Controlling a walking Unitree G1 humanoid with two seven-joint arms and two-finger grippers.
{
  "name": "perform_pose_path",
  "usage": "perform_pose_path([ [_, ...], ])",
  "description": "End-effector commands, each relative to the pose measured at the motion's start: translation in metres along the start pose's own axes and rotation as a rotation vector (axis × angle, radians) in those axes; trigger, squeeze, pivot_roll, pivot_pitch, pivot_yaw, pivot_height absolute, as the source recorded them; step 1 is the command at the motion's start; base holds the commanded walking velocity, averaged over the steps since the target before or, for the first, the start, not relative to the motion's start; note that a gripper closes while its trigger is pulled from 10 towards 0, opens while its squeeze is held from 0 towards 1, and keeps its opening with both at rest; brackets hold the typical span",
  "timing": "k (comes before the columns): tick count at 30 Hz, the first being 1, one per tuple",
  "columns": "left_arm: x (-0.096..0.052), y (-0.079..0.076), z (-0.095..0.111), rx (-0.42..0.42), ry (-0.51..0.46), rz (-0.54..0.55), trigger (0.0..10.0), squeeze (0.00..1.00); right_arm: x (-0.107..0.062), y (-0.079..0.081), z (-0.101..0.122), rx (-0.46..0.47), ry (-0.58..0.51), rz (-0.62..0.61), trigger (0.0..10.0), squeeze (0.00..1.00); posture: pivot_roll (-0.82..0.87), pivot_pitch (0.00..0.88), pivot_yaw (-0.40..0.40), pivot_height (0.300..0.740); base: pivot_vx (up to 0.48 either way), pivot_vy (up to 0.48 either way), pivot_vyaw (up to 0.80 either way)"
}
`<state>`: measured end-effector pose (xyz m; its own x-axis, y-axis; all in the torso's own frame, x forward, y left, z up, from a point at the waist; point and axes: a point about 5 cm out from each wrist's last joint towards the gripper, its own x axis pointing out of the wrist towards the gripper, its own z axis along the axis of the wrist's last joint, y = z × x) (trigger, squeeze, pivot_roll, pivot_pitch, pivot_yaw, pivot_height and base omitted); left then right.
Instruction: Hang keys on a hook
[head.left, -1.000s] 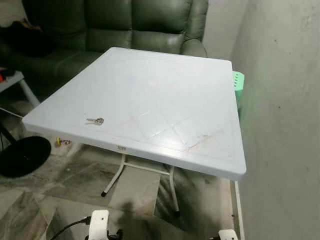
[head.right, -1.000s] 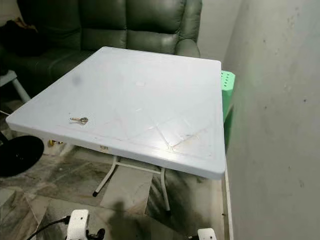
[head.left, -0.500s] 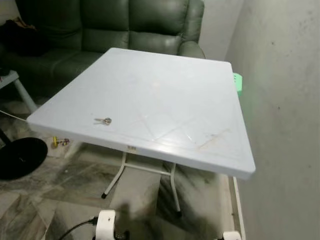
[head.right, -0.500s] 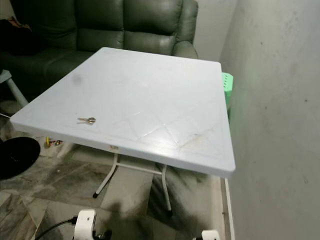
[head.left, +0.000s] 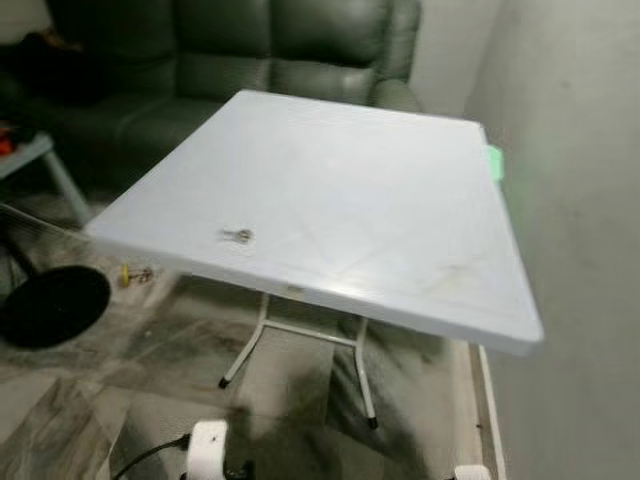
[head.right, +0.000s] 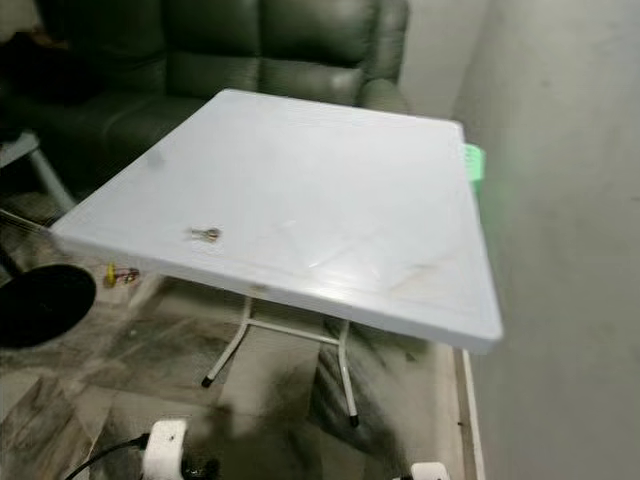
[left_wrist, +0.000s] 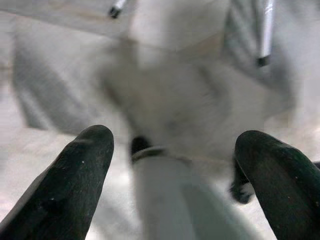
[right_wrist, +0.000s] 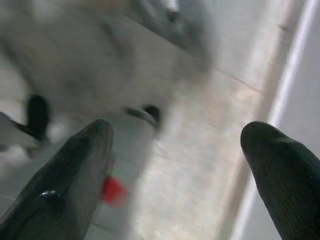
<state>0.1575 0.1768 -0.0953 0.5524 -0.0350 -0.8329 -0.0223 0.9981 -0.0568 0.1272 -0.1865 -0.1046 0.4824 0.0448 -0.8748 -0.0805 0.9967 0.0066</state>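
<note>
A small bunch of silver keys (head.left: 238, 236) lies on the white square folding table (head.left: 400, 180), near its front left edge. The same keys (head.right: 205, 235) show in the right eye view. Both arms hang low, well below the tabletop. My left gripper (left_wrist: 175, 175) is open over blurred floor, its two black fingers wide apart with nothing between them. My right gripper (right_wrist: 180, 175) is also open above the floor beside the wall, holding nothing.
A dark green sofa (head.left: 250, 50) stands behind the table. A plain wall (head.left: 580, 200) runs along the right, with a green object (head.left: 494, 162) wedged by the table's far right edge. A black round base (head.left: 50, 305) and a small yellow item (head.left: 128, 274) lie on the marble floor at left.
The whole picture has shifted and blurred, so the camera has moved; the table and keys now sit further right in view. The keys have not moved on the table.
</note>
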Motion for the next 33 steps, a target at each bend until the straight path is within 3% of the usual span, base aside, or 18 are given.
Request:
perform_pose_path([
  [1, 0.0027, -0.0102, 0.0079, -0.002, -0.023, -0.028, 10.0, 0.0, -0.0028, -0.0046, -0.0107, 0.001, 0.04, -0.01, 10.0, 0.0, -0.03, 0.0, -0.044, 0.715, 0.0, 0.405, 0.0],
  [33, 0.0026, -0.0108, 0.0071, -0.013, -0.022, -0.025, 10.0, 0.0, -0.0052, -0.0069, -0.0204, 0.009, 0.076, -0.023, 10.0, 0.0, -0.02, 0.0, -0.051, 0.715, 0.0, 0.404, 0.0],
])
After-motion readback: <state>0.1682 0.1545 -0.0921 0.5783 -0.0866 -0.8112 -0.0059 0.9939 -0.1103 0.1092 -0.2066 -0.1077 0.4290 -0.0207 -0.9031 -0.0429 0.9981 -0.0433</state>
